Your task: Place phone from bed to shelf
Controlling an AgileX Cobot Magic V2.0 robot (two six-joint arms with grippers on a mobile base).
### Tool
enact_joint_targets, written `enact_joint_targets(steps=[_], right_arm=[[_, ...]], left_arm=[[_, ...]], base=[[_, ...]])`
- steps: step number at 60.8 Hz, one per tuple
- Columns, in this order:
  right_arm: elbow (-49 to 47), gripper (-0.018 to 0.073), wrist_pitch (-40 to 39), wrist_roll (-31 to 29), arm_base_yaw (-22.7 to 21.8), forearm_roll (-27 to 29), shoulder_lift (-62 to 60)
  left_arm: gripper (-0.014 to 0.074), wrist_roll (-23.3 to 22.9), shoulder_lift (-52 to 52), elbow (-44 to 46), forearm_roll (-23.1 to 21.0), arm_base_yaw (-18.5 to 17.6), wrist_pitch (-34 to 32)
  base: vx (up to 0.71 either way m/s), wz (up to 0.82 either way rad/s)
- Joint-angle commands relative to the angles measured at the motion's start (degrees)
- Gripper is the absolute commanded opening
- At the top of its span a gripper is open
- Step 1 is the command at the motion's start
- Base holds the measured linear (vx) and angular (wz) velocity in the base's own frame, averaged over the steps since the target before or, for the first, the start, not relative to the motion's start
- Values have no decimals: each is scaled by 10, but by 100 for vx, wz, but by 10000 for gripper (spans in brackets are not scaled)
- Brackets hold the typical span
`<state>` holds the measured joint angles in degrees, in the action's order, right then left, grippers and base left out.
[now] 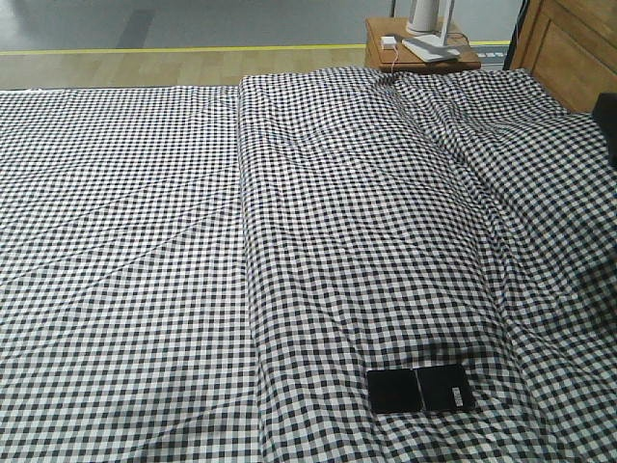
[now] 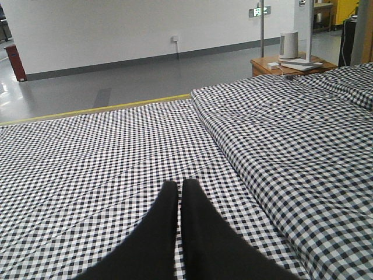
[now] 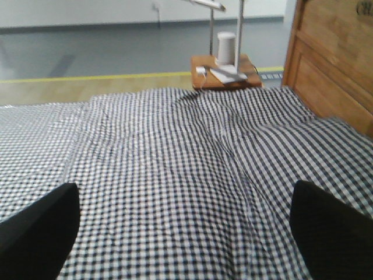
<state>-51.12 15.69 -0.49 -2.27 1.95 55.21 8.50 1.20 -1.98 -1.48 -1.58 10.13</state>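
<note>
Locates the phone [image 1: 419, 390] flat on the bed [image 1: 145, 241], low in the exterior view, right of centre. Records its long axis running left to right across that view, the white sticker [image 1: 454, 394] end pointing right. Finds the left hand [image 2: 179, 185] closed, fingers together, gripping nothing. Finds the right hand [image 3: 183, 185] spread wide, empty, over the bed.

The bed [image 1: 135, 241] is covered in black-and-white gingham check. The phone [image 1: 419, 390] is finished in glossy black. The bedside table [image 1: 376, 27] is coloured orange-brown, the floor [image 1: 193, 19] grey.
</note>
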Motion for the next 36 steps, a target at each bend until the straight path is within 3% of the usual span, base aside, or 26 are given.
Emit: enact_joint_targets(steps=[1, 10, 21, 36], right_arm=[[-72, 693, 42, 5, -43, -7, 18], [-145, 689, 108, 5, -129, 5, 65], [-170, 688, 126, -35, -218, 37, 160], [-170, 686, 125, -124, -272, 112, 345]], left_arm=[[1, -3, 2, 13, -5, -2, -41], [1, -3, 2, 13, -5, -2, -41], [1, -3, 2, 13, -5, -2, -41], [1, -3, 2, 13, -5, -2, -41]], base=[[0, 0], [0, 0], [0, 0], [0, 0]])
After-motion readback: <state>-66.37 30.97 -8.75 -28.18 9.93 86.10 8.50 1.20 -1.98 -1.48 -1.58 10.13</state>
